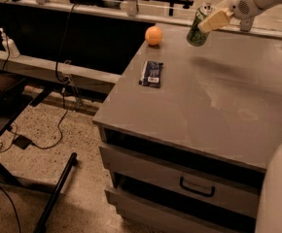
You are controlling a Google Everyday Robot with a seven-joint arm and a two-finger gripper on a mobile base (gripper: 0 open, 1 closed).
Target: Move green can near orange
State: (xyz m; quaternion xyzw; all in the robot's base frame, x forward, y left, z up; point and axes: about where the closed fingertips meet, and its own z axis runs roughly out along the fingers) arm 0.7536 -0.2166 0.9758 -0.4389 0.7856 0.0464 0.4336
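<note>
Gripper clamped on the green can, tilted, silver top up, pale scribbles showing, held aloft, apart from the orange.

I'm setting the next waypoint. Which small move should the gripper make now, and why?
Probably carry the can leftward toward the orange, then lower it. The gripper, near the table's far edge, holds the can tilted, seemingly off the surface, with a clear gap to the orange on its left.
</note>
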